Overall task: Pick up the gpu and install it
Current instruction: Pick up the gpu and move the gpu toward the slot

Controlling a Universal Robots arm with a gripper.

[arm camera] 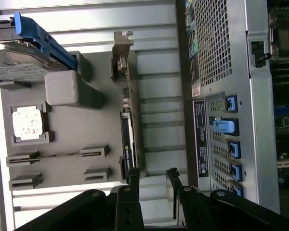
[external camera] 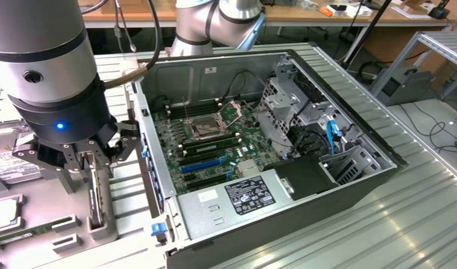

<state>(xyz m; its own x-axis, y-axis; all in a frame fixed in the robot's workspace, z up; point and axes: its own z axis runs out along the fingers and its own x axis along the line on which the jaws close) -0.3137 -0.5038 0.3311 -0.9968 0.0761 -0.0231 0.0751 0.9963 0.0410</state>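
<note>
The gpu is a thin black card standing on edge in a slot of the grey parts holder, at the exterior view's left beside the open computer case. In the wrist view the gpu runs lengthwise, with its silver bracket at the far end. My gripper hangs open right over the card's top edge. From the wrist, the gripper has its fingers apart. One fingertip sits in line with the card's near end, and nothing is held between them.
The case lies open with its motherboard and blue expansion slots facing up; its perforated rear panel lies beside the holder. The holder also carries a hard drive, a processor and a memory stick.
</note>
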